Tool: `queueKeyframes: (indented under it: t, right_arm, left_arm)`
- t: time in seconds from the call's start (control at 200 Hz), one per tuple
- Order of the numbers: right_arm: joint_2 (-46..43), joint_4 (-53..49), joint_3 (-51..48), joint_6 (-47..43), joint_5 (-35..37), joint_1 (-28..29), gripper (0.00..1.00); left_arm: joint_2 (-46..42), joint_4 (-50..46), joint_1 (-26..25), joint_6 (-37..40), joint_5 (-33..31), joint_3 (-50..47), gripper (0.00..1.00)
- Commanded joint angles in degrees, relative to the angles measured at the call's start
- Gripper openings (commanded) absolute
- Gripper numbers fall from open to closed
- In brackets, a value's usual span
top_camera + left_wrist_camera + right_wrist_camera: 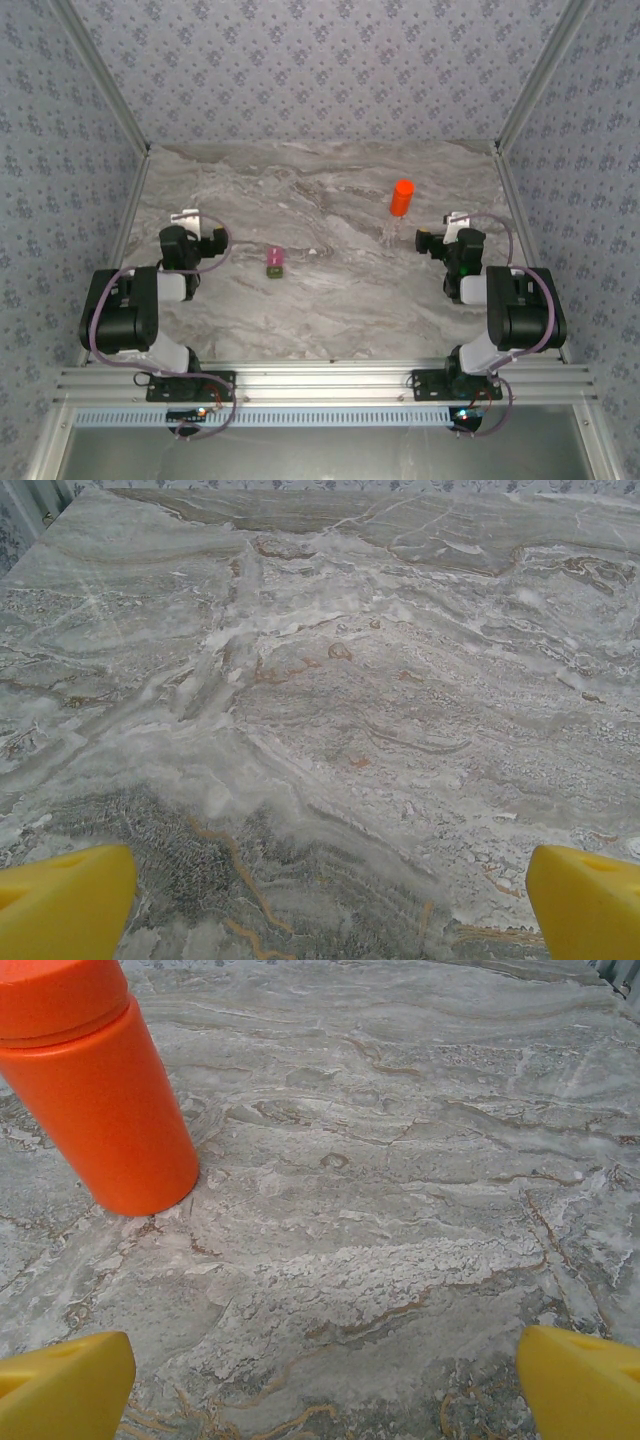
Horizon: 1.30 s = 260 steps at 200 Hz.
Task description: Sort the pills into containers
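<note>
Both wide apart: L gripper (188,217), R gripper (457,220); containers (275,262) betw them; orange bottle (401,197) nr R.

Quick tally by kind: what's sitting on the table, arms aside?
Bottle: 1
Containers: 2, joined as one pair
Total: 3

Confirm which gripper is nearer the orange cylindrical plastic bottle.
Right. The right gripper sits just right of the orange cylindrical plastic bottle, open and apart from it. The left gripper is across the grey marbled table, far to the bottle's left.
</note>
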Motion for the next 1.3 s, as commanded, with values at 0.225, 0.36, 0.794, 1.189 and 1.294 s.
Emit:
queueKeyframes:
  t: [0.225,0.36,0.794,1.189,1.294]
  right_arm:
    - [-11.3,-7.5,0.5,2.9,6.3,-1.1,1.00]
    - [-19.1,-22.2,4.9,9.9,12.6,-2.0,1.00]
    - [-34.0,-55.1,16.3,33.3,-0.1,-6.4,1.00]
    - [-29.8,-76.1,22.8,32.5,15.3,24.9,1.00]
    - [-26.1,-77.3,23.2,33.5,17.7,29.3,1.00]
  left_arm:
    - [-4.5,-14.2,0.0,-1.8,-2.6,6.7,1.00]
    - [-6.6,-23.3,-0.1,-4.3,-3.6,10.2,1.00]
    - [-16.5,-57.1,-3.9,-23.7,-3.1,23.7,1.00]
    - [-22.9,-59.9,-22.8,-33.9,-0.8,18.5,1.00]
    - [-21.4,-56.1,-27.5,-36.0,-1.4,15.6,1.00]
